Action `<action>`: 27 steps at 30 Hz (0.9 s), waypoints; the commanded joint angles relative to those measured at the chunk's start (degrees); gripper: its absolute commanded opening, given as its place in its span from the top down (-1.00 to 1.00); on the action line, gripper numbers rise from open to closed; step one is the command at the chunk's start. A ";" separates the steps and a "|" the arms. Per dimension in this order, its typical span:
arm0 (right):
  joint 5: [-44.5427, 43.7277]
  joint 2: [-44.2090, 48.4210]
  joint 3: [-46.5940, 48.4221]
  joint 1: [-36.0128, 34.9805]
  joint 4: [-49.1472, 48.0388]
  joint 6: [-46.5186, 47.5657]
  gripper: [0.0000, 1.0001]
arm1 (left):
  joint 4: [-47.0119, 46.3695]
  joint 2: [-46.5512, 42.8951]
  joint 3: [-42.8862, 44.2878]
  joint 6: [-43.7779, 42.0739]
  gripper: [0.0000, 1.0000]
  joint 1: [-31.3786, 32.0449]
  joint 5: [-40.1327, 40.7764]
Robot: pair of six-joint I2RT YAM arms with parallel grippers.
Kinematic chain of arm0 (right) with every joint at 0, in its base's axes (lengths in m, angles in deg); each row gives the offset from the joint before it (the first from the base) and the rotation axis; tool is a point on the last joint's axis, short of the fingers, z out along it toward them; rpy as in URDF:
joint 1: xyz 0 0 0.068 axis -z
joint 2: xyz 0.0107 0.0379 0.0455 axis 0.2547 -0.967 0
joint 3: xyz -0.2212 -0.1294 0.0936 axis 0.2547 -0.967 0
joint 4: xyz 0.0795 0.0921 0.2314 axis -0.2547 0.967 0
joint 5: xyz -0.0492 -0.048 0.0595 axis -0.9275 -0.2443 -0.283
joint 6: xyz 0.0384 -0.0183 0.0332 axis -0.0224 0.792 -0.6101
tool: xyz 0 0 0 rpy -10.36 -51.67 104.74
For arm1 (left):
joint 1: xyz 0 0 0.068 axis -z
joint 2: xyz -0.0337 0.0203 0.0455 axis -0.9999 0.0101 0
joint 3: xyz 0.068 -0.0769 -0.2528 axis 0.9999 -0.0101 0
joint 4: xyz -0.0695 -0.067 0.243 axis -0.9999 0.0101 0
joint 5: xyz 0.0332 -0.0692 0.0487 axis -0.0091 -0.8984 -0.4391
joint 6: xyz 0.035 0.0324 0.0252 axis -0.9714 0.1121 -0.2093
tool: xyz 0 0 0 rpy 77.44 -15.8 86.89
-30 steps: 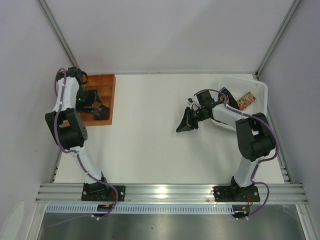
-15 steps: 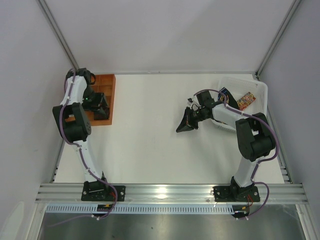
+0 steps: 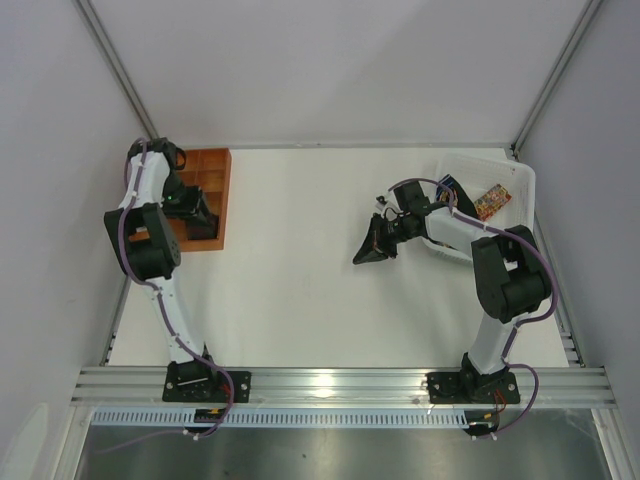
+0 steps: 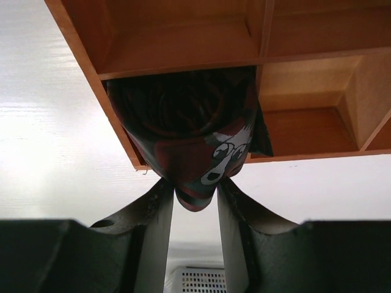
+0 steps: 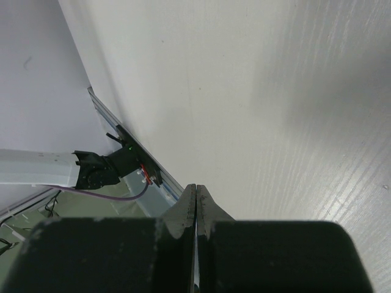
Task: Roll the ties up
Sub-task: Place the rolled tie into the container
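Observation:
A rolled dark maroon tie (image 4: 189,128) with a cartoon print sits in a near compartment of the orange tray (image 4: 183,49). Its lower end hangs over the tray's edge between my left fingers. My left gripper (image 4: 194,198) is closing on that end, both fingers touching it. In the top view the left gripper (image 3: 200,215) is over the tray (image 3: 212,165) at the far left. My right gripper (image 3: 368,250) is shut and empty, just above the table right of centre; it also shows in the right wrist view (image 5: 196,190). A multicoloured tie (image 3: 491,201) lies in the white basket.
The white perforated basket (image 3: 525,180) stands at the far right under my right arm. The tray has several open compartments (image 4: 317,79). Grey walls close in the table on the left, back and right. The metal rail (image 3: 340,385) runs along the near edge.
My left arm has moved down a little while the gripper stayed over the tray. The right arm has not moved.

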 commanded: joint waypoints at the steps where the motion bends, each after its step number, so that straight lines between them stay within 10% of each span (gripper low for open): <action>1: 0.87 -0.12 0.12 0.54 -0.54 -0.31 1.00 | 6.88 1.46 3.27 1.27 0.24 -2.03 1.08; 17: 0.78 -0.83 0.12 0.54 -0.36 -0.13 1.00 | 6.52 7.35 5.47 0.04 0.28 -2.73 -0.94; 27: 1.13 -1.00 0.12 0.54 -0.71 -0.48 1.00 | 6.88 0.69 6.88 0.39 -0.23 -2.73 -1.73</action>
